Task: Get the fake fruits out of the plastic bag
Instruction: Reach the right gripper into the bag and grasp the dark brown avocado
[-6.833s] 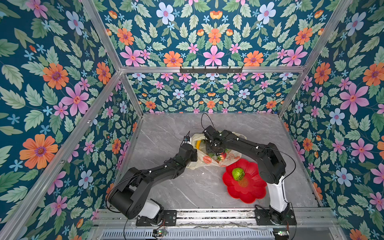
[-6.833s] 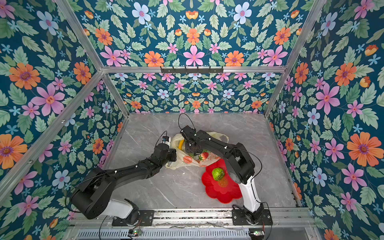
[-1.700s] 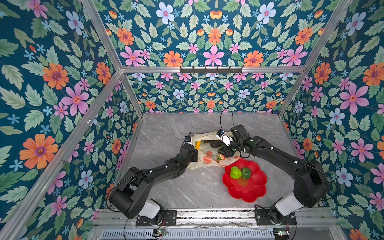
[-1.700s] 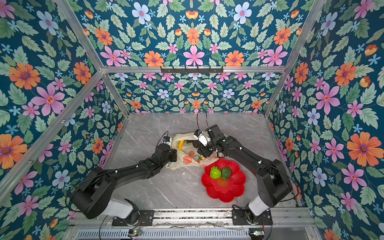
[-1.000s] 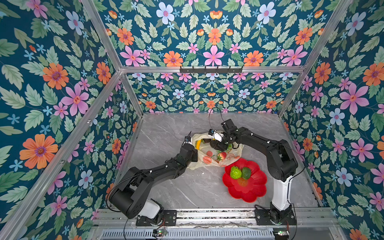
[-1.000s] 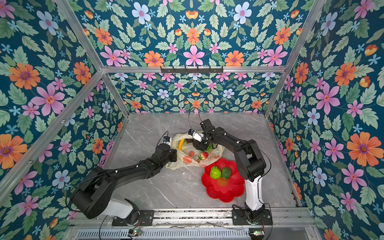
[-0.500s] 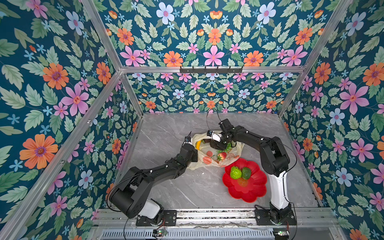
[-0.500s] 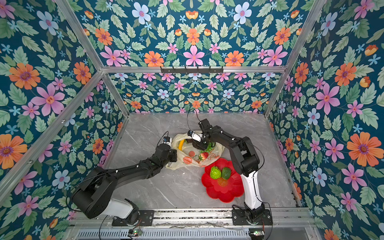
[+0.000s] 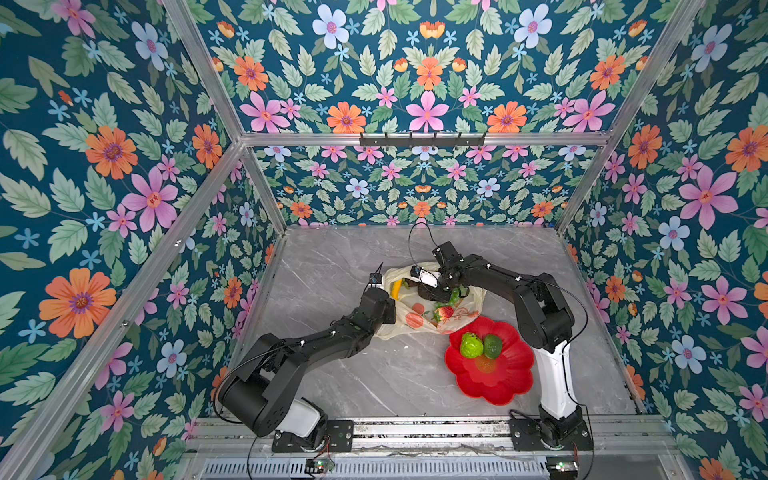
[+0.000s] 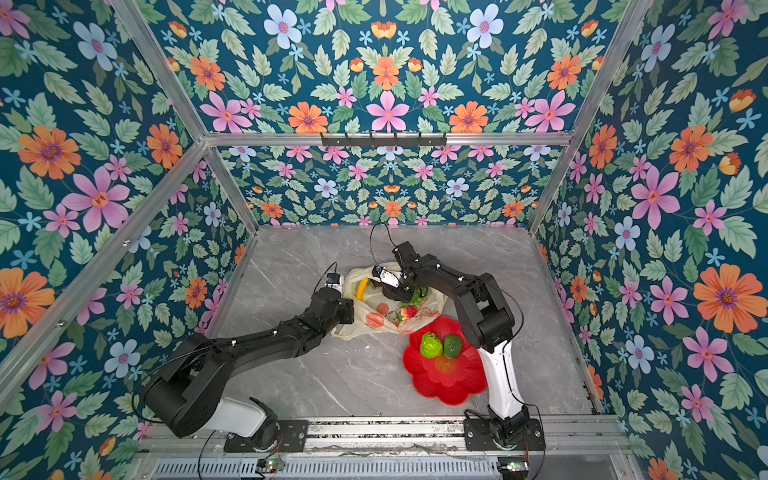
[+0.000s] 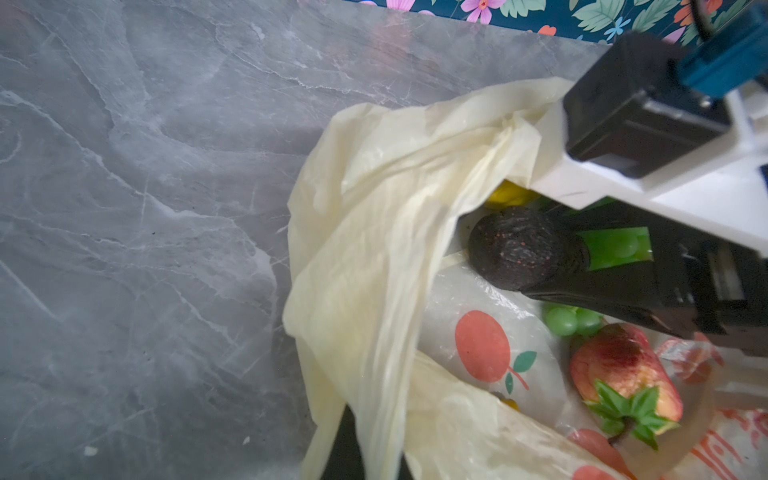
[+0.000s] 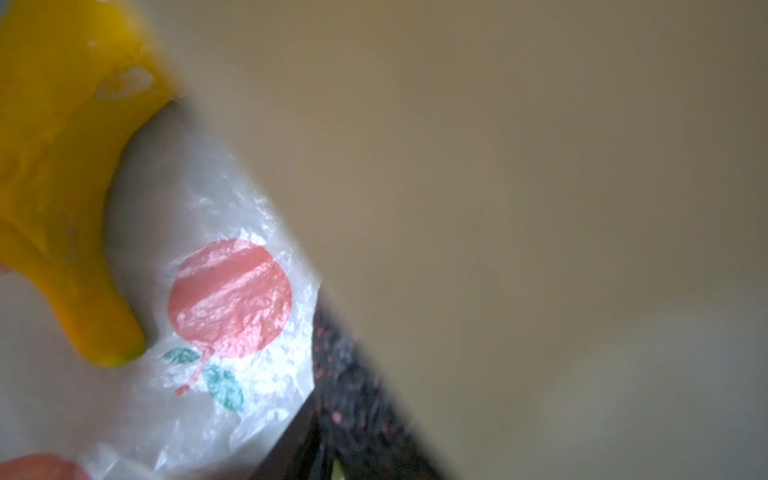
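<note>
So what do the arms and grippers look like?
The left arm and right arm are black, each with a white link near the base and a black cable at the wrist. The right gripper has black fingers on a white body.

Two black arms (image 9: 332, 336) — white base links (image 9: 555, 374), thin black cables (image 9: 415, 237).

Before me: a grey marble-veined tabletop (image 9: 332, 266), closed in on three sides by walls of dark teal floral wallpaper (image 9: 424, 83) set in an aluminium frame (image 9: 291, 139). On my right, flat on that tabletop and near its front edge, lies a red flower-shaped plastic dish (image 9: 498, 386) with a scalloped rim, seen in both top views. A black hook rail (image 9: 422, 140) is fixed across the frame's upper bar on the back wall, and an aluminium base rail (image 9: 415, 428) runs along the front.
</note>
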Motion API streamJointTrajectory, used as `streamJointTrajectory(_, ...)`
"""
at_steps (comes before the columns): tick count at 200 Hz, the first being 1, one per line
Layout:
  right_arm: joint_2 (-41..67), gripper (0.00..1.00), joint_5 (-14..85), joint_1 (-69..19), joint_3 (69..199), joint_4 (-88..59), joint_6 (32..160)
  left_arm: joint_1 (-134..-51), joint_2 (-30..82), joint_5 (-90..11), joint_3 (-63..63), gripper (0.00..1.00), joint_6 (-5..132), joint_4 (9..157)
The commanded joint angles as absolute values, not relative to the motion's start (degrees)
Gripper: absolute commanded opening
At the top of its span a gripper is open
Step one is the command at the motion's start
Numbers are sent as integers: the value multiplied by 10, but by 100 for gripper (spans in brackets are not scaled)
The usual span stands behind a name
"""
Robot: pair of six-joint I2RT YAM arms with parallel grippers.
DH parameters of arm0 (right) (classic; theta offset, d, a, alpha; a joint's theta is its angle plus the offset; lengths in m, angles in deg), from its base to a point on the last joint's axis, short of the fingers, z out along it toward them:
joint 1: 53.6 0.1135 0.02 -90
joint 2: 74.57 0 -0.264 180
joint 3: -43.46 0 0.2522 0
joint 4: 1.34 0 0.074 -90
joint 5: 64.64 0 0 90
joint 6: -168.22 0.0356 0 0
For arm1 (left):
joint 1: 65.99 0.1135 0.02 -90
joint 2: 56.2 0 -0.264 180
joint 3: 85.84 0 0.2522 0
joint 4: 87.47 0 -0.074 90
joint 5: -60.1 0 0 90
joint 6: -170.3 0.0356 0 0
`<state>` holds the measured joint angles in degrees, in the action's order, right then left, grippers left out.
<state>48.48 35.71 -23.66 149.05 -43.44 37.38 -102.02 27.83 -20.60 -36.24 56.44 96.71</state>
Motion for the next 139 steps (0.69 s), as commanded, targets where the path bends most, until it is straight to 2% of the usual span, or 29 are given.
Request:
streamJointTrajectory(1,474,42,362,-235,1484,-430,373,-1020,280,-199,-358,6,568,968)
streamJointTrajectory(28,449,38,368,-235,1463,-414,379,-1020,279,-199,-358,6,568,967)
streamJointTrajectory(94,367,37,377,-235,1391,-388,409,-1020,279,-197,-357,6,569,966)
streamJointTrajectory(139,261,37,347,-217,1313,-379,469,-1020,279,-199,-357,6,569,967)
